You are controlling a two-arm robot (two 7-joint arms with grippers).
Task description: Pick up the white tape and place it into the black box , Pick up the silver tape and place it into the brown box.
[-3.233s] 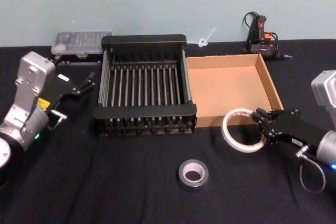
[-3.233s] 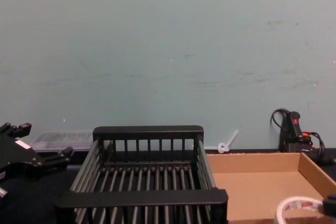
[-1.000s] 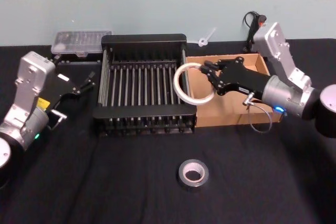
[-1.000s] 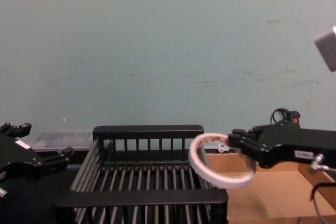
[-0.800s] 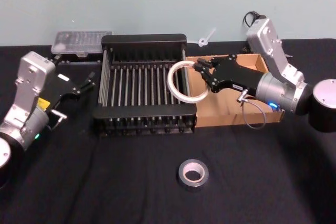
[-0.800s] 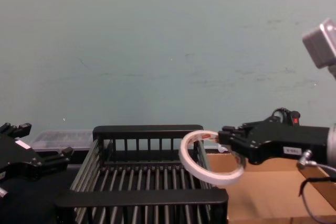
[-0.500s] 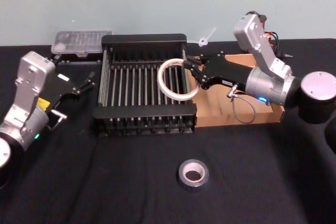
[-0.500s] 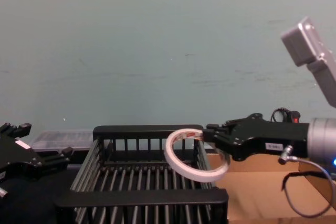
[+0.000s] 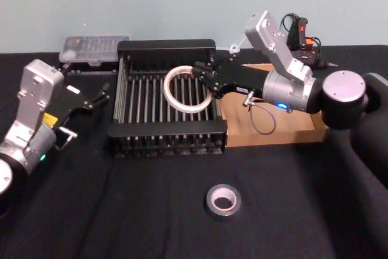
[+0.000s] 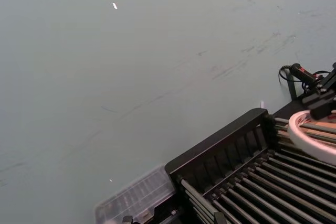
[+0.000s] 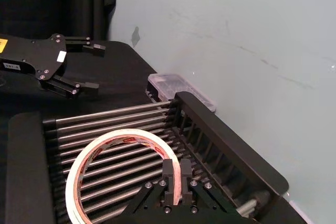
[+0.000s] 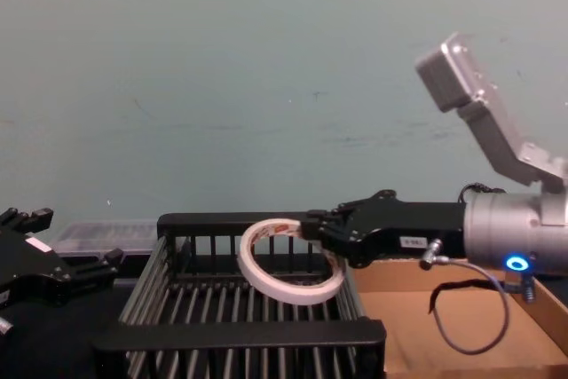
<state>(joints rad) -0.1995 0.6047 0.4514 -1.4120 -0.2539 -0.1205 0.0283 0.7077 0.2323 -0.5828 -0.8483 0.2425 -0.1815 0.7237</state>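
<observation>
My right hand (image 9: pixel 203 82) is clamped on the rim of the white tape (image 9: pixel 188 89), pinching one edge of the ring so the rest hangs out beyond my fingertips, above the ribbed floor of the black box (image 9: pixel 167 50). It is a thin, wide hoop, light I'd judge, and likely to flex if squeezed across, so an edge pinch suits it. The cream core carries red print. Behind my hand sits the brown box (image 9: pixel 306 128), plain matte cardboard with low walls. Nearer my body, well apart on the dark cloth of the table (image 9: pixel 121 210), lies the silver tape (image 9: pixel 223 202), a thick, compact roll. My left hand (image 9: pixel 91 98) rests released, parked far off to the side.
</observation>
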